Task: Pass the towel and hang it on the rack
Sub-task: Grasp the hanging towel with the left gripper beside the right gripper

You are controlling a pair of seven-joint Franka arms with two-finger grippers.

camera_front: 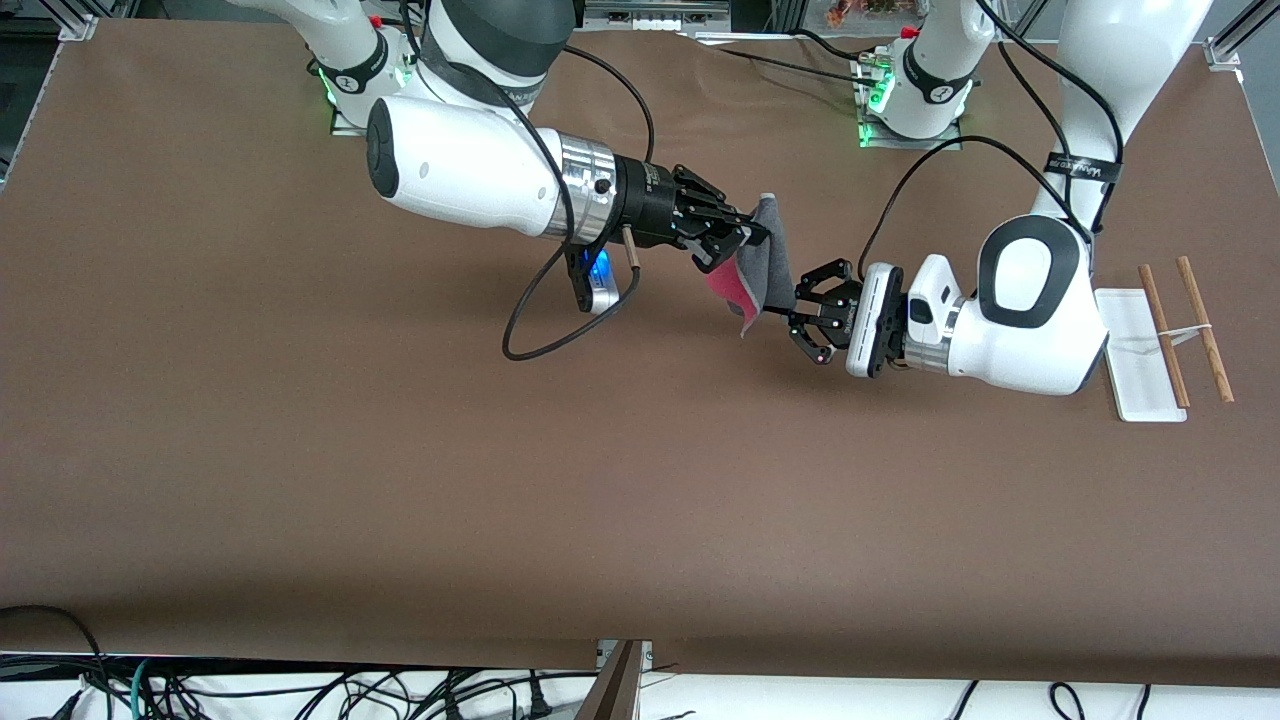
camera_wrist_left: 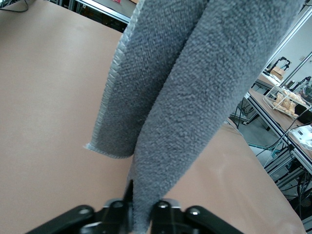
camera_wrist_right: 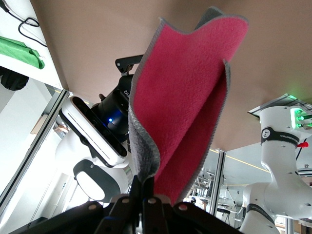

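Handover in progress, mid-air over the middle of the tabletop. Towel (camera_front: 768, 262) hangs between the two grippers, grey on one face, pink-red on the other, clear of the surface.

Right gripper (camera_front: 742, 238) is clamped on the towel's upper edge; its wrist view shows the cloth pinched between closed fingers. Left gripper (camera_front: 800, 312) has its fingers closing on the lower hem, seen plainly in the left wrist view. Only the right arm holds the cloth so far.

Judged progress: pickup done, pass about half done. Left to do: right gripper lets go, left arm carries the towel to the rack (camera_front: 1160, 340) and drapes it.

Rack sits near the tabletop edge at the left arm's end, just beside the left arm's elbow. Its rods appear to lie tilted over the white base. Table (camera_front: 400, 480) is bare brown between towel and rack, so there is room to swing, though the elbow crowds the rack.
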